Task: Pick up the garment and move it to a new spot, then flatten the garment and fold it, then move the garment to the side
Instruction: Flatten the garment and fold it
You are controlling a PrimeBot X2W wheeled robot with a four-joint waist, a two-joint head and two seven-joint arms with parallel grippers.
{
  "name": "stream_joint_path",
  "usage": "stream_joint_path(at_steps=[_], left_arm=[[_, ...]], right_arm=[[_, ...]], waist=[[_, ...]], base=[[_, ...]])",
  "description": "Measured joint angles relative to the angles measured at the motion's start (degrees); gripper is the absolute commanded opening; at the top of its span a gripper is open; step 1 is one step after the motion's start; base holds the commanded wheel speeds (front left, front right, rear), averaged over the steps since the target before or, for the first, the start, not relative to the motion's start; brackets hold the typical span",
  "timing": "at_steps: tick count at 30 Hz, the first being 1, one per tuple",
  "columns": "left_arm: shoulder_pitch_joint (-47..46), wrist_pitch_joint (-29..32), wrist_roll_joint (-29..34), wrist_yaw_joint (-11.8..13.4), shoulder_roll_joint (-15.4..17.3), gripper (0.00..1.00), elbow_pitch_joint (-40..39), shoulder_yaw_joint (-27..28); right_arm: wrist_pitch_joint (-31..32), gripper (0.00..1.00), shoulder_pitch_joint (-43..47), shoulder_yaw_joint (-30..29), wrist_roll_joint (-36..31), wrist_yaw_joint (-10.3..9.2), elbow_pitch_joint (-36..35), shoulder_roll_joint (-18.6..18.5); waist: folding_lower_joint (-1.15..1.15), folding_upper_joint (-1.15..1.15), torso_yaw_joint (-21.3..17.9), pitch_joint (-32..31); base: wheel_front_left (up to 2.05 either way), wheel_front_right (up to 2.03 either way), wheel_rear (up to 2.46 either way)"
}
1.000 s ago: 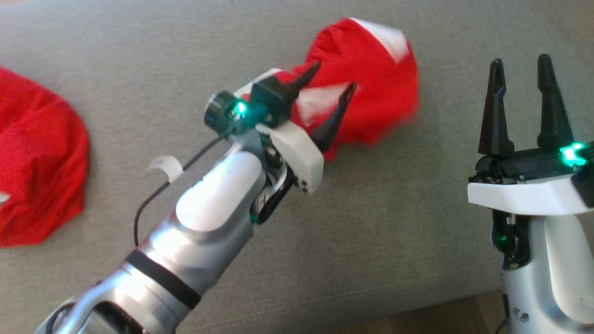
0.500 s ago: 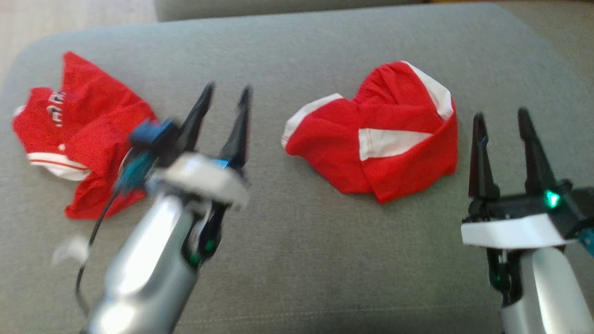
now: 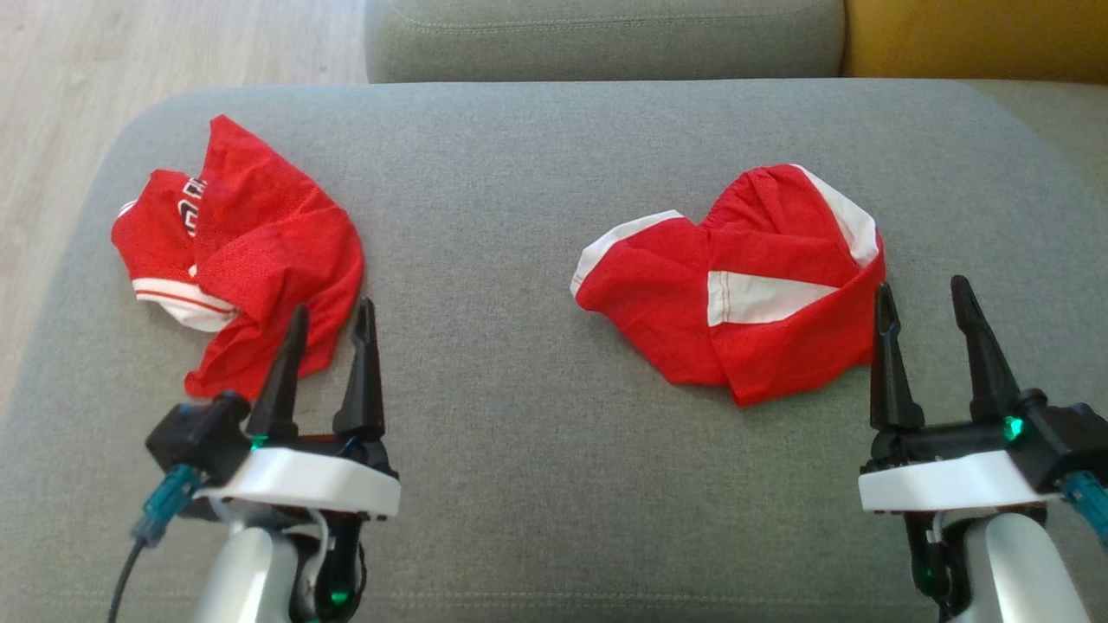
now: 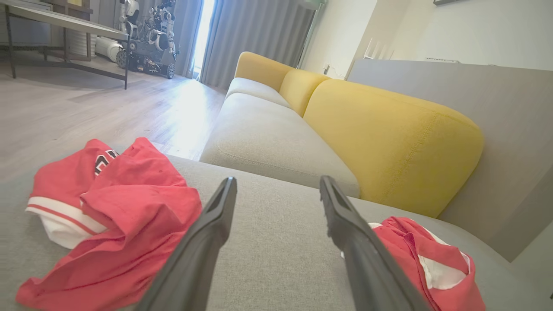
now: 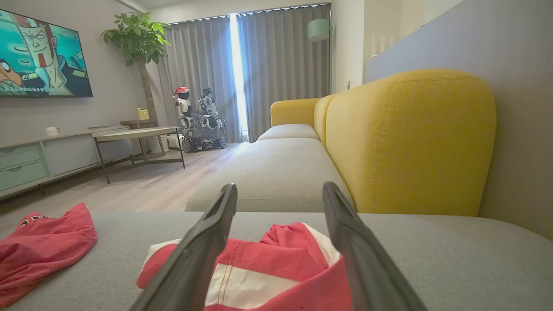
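Note:
A red garment with white panels [image 3: 736, 285] lies crumpled on the right half of the grey cushion [image 3: 519, 216]. It also appears in the left wrist view, garment [image 4: 423, 259], and under my right fingers, garment [image 5: 268, 268]. A second red garment with white trim and lettering [image 3: 260, 260] lies bunched at the left, also seen as garment [image 4: 129, 203] and garment [image 5: 43, 242]. My left gripper [image 3: 333, 307] [image 4: 278, 179] is open just near of the left garment, holding nothing. My right gripper [image 3: 920, 285] [image 5: 280, 185] is open at the right garment's near right edge, empty.
The cushion's left edge drops to a wooden floor [image 3: 130, 52]. Another grey seat [image 3: 606, 35] and a yellow backrest [image 5: 410, 138] lie beyond. Across the room stand a low table [image 5: 134, 134], a parked robot [image 5: 198, 116] and a wall screen [image 5: 43, 60].
My left arm has pulled back from over the red-and-white garment to the near left, jaws still open. The head camera has tilted up, bringing both garments and the cushion's far edge into view.

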Motion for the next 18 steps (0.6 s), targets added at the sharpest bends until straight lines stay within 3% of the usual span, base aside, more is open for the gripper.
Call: stream_joint_path(at_steps=[5, 18], left_arm=[[0.0, 0.0, 1.3, -1.5, -0.5, 1.00, -0.2, 1.9], [-2.2, 0.0, -1.2, -0.7, -0.7, 1.00, -0.9, 0.1]], right_arm=[[0.0, 1.00, 0.0, 1.0, -0.5, 0.00, 0.3, 0.0], [0.0, 1.00, -4.2, 3.6, -2.5, 0.00, 6.5, 0.0]], waist=[[0.00, 0.00, 0.5, 0.3], [0.00, 0.00, 2.3, 4.7]], base=[[0.00, 0.00, 0.00], [0.00, 0.00, 0.00]])
